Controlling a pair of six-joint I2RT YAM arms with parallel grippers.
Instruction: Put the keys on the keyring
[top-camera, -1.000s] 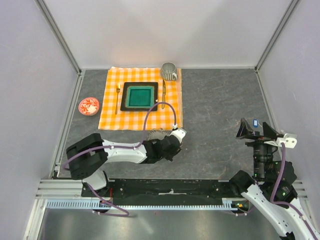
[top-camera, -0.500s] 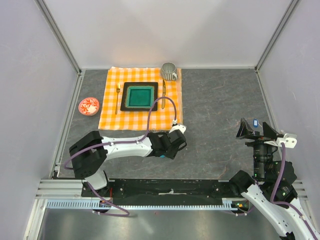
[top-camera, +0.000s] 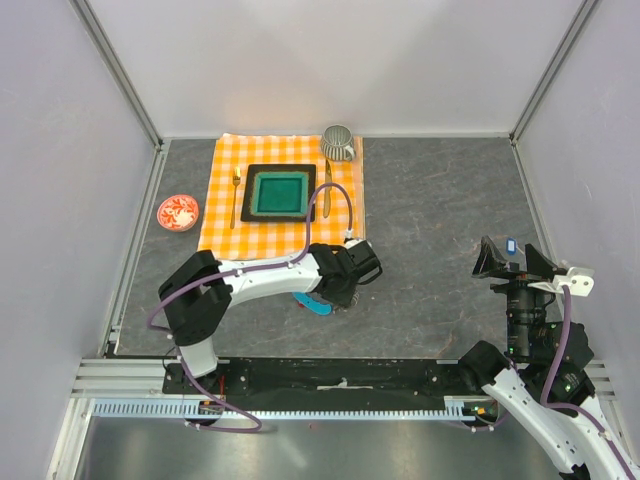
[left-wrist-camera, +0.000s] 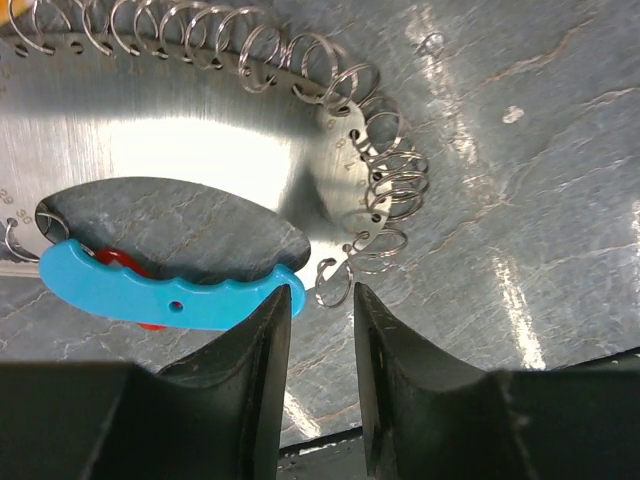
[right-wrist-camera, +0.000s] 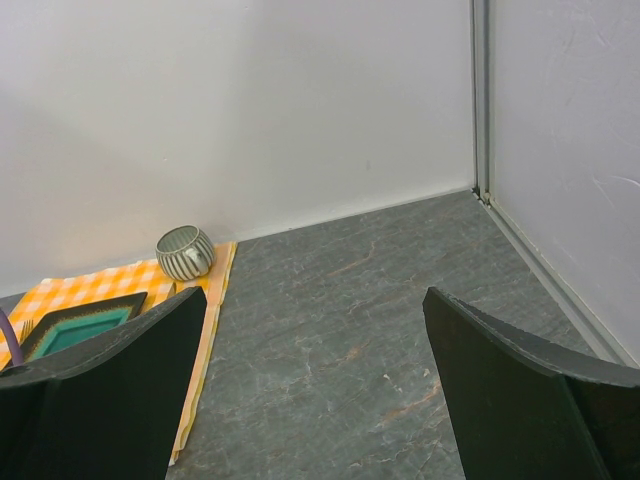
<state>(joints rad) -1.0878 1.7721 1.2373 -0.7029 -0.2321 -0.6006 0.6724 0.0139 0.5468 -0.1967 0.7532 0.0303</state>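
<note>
The keyring (left-wrist-camera: 180, 150) looks like a shiny metal plate with several small wire rings (left-wrist-camera: 385, 190) along its rim, and it lies flat on the grey table. The plate's curved bright-blue handle (left-wrist-camera: 165, 295) rests at its near edge, with a bit of red (left-wrist-camera: 118, 262) behind it. The blue handle (top-camera: 314, 305) also peeks out below the left arm in the top view. My left gripper (left-wrist-camera: 322, 295) hovers just off the plate's rim, open, with one small ring at its tips and nothing between them. My right gripper (right-wrist-camera: 315, 300) is open and raised at the far right (top-camera: 510, 258).
An orange checked cloth (top-camera: 222, 235) at the back holds a green square plate (top-camera: 279, 193), a gold fork (top-camera: 236, 190), a knife (top-camera: 327, 185) and a striped cup (top-camera: 338, 142). A small red dish (top-camera: 178, 212) sits to the left. White walls enclose the table.
My left gripper went from shut to open and turned a little. The blue handle now lies exposed on the table below it. The right arm has not moved.
</note>
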